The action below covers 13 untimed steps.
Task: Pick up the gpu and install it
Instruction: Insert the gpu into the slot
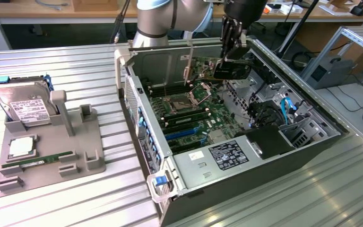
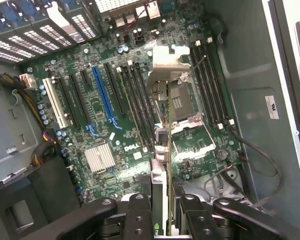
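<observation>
The gpu (image 1: 230, 71) is a dark flat card with a silvery metal edge, hanging over the far part of the open computer case (image 1: 232, 156). My gripper (image 1: 233, 57) comes down from above and is shut on the card's upper edge. In the wrist view the gpu (image 2: 159, 175) shows edge-on between the two black fingers (image 2: 137, 215), above the green motherboard (image 2: 115, 115). It sits over the area between the memory slots and the processor socket (image 2: 185, 115). The blue expansion slot (image 2: 104, 97) and the black slots lie apart from the card, off to one side.
On the exterior view's left, a grey holder (image 1: 49, 165) carries a silver hard drive (image 1: 27, 106), a small square chip (image 1: 21, 147) and a green memory stick (image 1: 39, 161). The case walls, drive cage (image 1: 295, 132) and cables surround the board. The arm's base (image 1: 162, 23) stands behind the case.
</observation>
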### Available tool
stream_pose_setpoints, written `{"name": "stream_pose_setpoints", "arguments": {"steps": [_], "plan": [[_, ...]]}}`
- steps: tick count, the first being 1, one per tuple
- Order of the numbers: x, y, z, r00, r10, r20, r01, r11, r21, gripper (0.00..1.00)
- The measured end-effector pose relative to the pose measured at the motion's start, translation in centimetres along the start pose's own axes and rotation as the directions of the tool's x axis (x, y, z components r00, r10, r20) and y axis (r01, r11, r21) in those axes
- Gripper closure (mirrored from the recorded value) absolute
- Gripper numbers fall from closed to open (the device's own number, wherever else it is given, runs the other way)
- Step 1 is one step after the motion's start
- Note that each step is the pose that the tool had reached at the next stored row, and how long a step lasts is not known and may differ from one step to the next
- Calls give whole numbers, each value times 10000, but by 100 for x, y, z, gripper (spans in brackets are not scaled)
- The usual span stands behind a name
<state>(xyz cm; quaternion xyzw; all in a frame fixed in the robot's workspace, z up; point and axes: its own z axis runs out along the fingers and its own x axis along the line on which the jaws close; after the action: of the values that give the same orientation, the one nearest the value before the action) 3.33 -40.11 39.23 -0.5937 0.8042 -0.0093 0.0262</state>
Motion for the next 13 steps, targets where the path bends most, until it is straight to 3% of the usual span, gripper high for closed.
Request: {"name": "stream_pose_setpoints", "arguments": {"steps": [8,13], "plan": [[0,0,0,9975,-710,34,710,9975,-21,73],[0,0,0,9884,-1518,74,1519,9884,-42,73]]}}
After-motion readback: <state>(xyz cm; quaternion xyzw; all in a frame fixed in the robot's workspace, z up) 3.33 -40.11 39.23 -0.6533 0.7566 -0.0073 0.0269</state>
